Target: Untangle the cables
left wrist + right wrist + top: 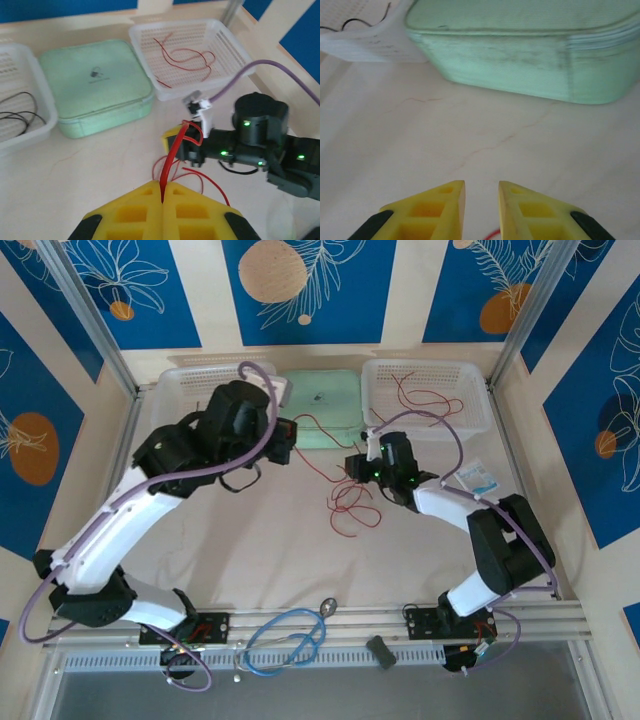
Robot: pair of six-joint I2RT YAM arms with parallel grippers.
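My left gripper (162, 184) is shut on a red cable (173, 152), which rises from its yellow tips towards the right gripper (184, 142) and loops over it. From above, the left gripper (287, 440) sits near the green box, and a red strand runs from it to the right gripper (352, 468). A loose tangle of red cables (350, 508) lies on the table below that gripper. The right gripper (481, 187) stands open with a narrow gap, and a bit of red cable (492, 234) shows low between its jaws. More red cables (420, 395) lie in the right basket and black cables (15, 107) in the left basket.
A mint-green lidded box (325, 405) stands between two white baskets (470, 375) (190, 380) at the back. A light-blue looped cable (290, 640), a small grey block (381, 650) and a metal piece (328, 607) lie by the front rail. A small packet (478, 478) lies at the right.
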